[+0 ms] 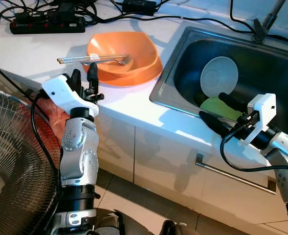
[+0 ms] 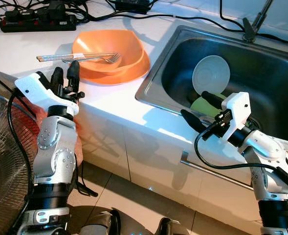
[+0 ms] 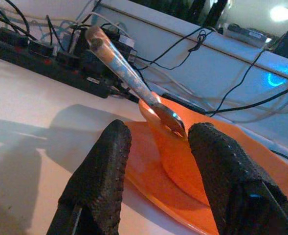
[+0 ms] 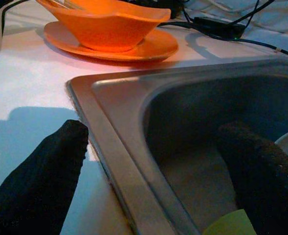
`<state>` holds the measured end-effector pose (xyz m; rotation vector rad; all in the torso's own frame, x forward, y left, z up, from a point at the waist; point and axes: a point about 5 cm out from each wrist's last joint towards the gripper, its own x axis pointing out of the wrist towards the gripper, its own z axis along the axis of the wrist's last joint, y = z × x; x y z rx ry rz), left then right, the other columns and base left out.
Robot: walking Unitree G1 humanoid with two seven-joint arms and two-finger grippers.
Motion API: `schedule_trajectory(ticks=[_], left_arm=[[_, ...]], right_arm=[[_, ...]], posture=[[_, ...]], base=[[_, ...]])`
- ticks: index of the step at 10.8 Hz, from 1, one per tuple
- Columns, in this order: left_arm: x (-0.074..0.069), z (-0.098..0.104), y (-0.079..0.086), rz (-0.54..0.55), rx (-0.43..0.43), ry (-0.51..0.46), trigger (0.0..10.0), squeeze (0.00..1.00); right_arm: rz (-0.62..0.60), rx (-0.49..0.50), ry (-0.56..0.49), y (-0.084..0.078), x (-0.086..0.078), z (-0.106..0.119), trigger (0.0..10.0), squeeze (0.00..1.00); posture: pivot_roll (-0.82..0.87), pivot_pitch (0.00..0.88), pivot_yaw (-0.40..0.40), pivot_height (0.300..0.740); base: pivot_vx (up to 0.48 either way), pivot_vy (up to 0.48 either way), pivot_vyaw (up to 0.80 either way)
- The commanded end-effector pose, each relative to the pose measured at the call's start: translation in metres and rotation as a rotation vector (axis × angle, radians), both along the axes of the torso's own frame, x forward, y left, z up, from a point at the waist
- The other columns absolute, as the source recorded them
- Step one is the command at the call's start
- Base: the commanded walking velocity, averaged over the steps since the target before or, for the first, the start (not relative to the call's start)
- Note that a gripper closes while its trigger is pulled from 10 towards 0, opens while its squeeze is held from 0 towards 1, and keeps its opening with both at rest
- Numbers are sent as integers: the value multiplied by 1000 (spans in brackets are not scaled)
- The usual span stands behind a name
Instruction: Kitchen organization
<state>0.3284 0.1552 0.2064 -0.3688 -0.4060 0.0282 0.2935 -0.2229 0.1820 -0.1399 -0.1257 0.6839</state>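
- A big round fan (image 1: 11,161) with a thin wire cage stands at the far left, next to the white cabinet.
- A black power strip (image 1: 46,23) with many black cables lies at the back of the smooth white worktop (image 1: 31,54).
- The left gripper (image 1: 83,77) is held up at the front edge of the worktop, just in front of the orange dishes. Its two bumpy black fingers (image 3: 97,171) are apart and hold nothing.
- An orange bowl (image 1: 121,51) with soft, rounded corners sits on a flat orange plate (image 1: 151,73). Both look like shiny plastic.
- A pair of long thin chopsticks (image 1: 77,59) and a shiny metal fork (image 1: 117,60) lie across the bowl's rim. Their ends stick out over the worktop on the left.
- A deep steel sink (image 1: 170,73) is set into the worktop on the right. Its rim is smooth and grey.
- A round white bowl (image 1: 219,76) leans inside the sink. A pale green dish (image 1: 217,106) lies just below it.
- A dark tap (image 1: 266,22) stands behind the sink.
- The right gripper (image 1: 222,111) hangs over the front rim of the sink. One rough black finger is over the worktop and the other is over the basin, so the fingers are wide apart and empty.
- A long metal handle (image 1: 232,174) runs along the white cabinet under the sink.
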Motion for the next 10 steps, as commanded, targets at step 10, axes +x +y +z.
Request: schedule_trajectory(ticks=[10], left_arm=[[12, 11, -10, -41, -26, -53, 10000, 0]], right_arm=[[19, -11, -8, 2, 0, 2, 10000, 0]], posture=[[29, 169, -50, 740]], base=[[0, 0, 0]])
